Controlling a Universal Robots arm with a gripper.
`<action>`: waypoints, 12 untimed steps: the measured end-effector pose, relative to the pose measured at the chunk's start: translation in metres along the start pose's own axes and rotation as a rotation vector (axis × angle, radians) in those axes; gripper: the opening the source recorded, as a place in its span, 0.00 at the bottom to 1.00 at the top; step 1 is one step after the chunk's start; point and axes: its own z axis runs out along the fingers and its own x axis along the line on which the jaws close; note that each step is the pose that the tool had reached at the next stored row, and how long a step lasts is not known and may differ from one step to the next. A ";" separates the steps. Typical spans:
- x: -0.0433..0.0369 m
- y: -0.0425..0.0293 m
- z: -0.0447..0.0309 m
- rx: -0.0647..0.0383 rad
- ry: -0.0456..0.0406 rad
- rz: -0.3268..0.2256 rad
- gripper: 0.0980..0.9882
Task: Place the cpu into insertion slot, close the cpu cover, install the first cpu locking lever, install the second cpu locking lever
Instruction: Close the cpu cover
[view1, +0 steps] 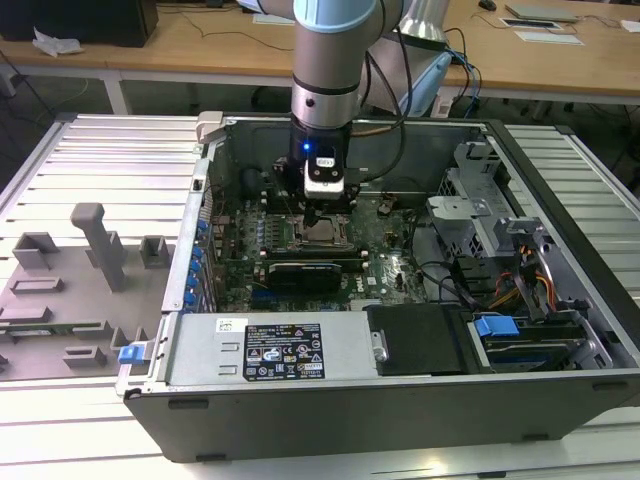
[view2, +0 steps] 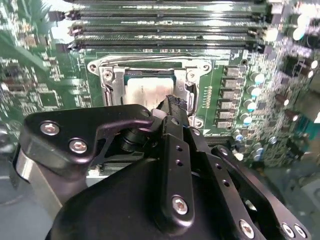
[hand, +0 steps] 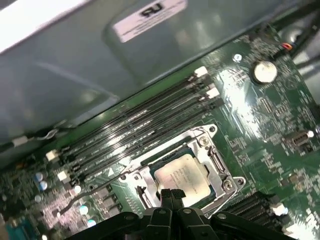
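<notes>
While the open computer case (view1: 300, 420) spans the middle of the exterior view, the arm (view1: 330, 60) drops straight into it from the upper centre of the frame. It ends over the motherboard (view1: 390, 265).

Progress: step one reads as done. The insertion slot (hand: 165, 159) sits at mid-frame in the exterior view. The cpu (hand: 181, 174) lies flat and square inside it. The cpu cover (hand: 212, 160) appears to be down around the chip, whose metal top shows through the cut-out (judged from both wrist views, not certain). Whether either locking lever is latched cannot be told, so those two steps count as open.

The gripper (hand: 170, 195) hangs just above the far left corner of the cpu. Its fingers are pressed together with nothing between them.

Room: tight.
- The memory slots (hand: 140, 117) run just beside one edge of the socket.
- The long black expansion card (view1: 305, 272) lies just below the socket in the exterior view.
- The drive cage (view1: 470, 215) stands towards the exterior view's right, well apart.
- Above the socket the way is free apart from the arm itself.
</notes>
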 end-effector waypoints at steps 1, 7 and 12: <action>0.0000 0.0000 0.0000 0.001 0.0000 -0.032 0.01; 0.0000 0.0000 0.0001 0.004 0.0001 -0.192 0.01; 0.0000 0.0000 0.0006 0.004 -0.0068 -0.290 0.01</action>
